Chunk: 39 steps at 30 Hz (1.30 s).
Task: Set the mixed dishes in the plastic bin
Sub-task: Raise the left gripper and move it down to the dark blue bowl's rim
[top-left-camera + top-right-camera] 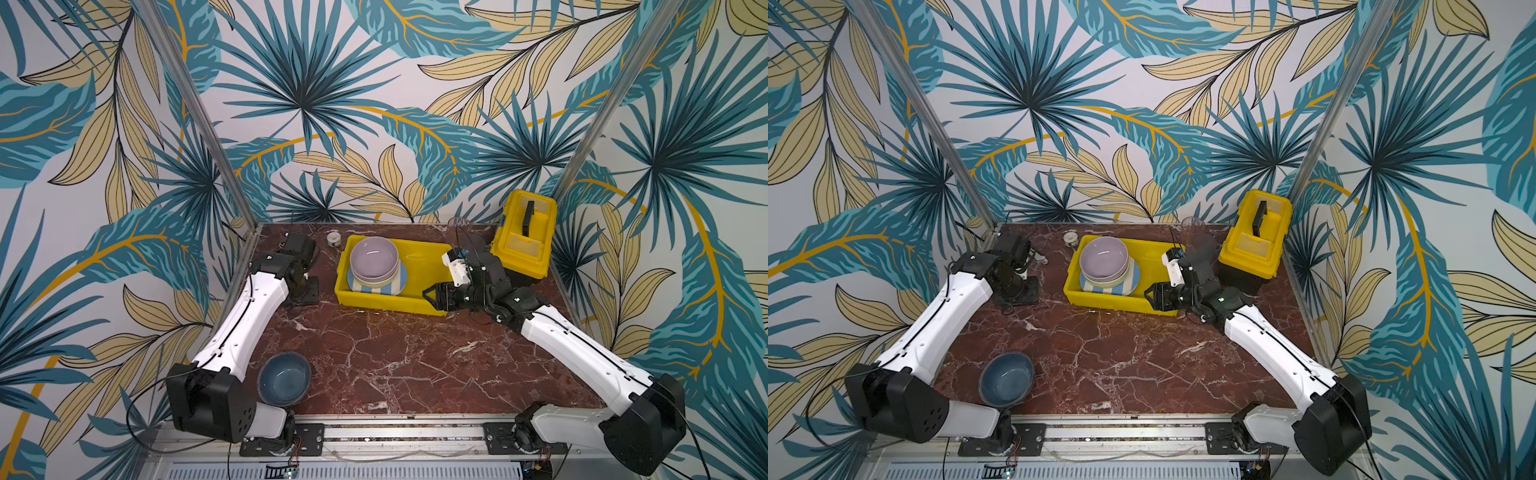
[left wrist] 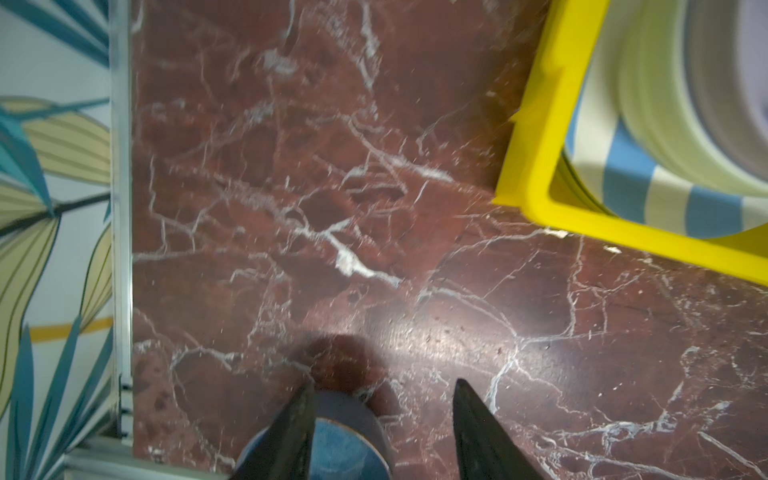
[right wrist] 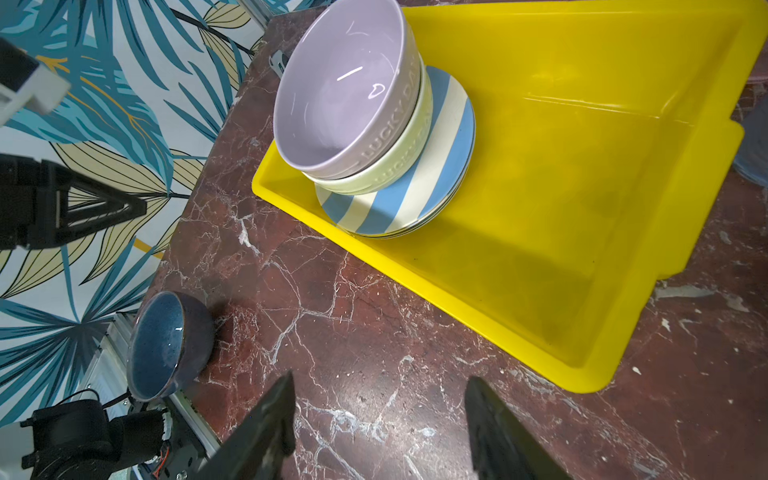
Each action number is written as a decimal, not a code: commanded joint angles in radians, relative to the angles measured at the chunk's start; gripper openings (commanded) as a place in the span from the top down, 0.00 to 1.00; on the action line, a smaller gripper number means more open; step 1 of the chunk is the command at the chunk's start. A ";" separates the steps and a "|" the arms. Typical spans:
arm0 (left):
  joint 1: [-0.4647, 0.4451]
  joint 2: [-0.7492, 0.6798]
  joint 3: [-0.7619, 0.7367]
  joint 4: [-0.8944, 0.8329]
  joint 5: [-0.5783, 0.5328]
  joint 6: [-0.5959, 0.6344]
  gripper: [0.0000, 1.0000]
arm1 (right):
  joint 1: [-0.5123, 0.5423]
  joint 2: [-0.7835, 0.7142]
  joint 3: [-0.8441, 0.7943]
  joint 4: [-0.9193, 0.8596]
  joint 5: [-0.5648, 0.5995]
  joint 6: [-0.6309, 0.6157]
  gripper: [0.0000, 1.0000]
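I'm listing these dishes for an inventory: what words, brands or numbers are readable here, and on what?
"LUCKY DA": embossed on the lilac bowl, outer wall; the rest curves out of sight.
"LUCKY": embossed on the pale green bowl beneath it; further letters unclear.
No readable text on the plastic bin or yellow toolbox.

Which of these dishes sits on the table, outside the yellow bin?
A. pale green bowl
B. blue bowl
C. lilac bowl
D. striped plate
B: the blue bowl stands alone on the table, while the lilac bowl, pale green bowl and striped plate are stacked inside the bin.
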 commanded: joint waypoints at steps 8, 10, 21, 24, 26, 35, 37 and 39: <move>-0.024 -0.131 -0.196 -0.135 0.204 -0.234 0.52 | -0.004 0.066 -0.006 0.071 -0.075 -0.020 0.34; -0.054 -0.138 -0.227 -0.135 0.183 -0.266 0.52 | -0.004 0.075 -0.001 0.075 -0.082 -0.021 0.34; -0.153 -0.200 -0.357 -0.127 0.100 -0.431 0.53 | -0.004 0.117 0.031 0.072 -0.110 -0.040 0.34; -0.157 -0.227 -0.393 -0.121 0.098 -0.460 0.55 | -0.004 0.123 0.031 0.075 -0.113 -0.045 0.34; -0.163 -0.246 -0.420 -0.100 0.099 -0.483 0.56 | -0.004 0.130 0.036 0.072 -0.120 -0.049 0.34; -0.222 -0.253 -0.551 0.048 0.135 -0.561 0.63 | -0.004 0.131 0.046 0.052 -0.119 -0.063 0.34; -0.233 -0.243 -0.563 0.056 0.124 -0.562 0.65 | -0.005 0.128 0.045 0.047 -0.115 -0.061 0.34; -0.236 -0.236 -0.570 0.063 0.111 -0.560 0.67 | -0.005 0.123 0.039 0.047 -0.112 -0.060 0.34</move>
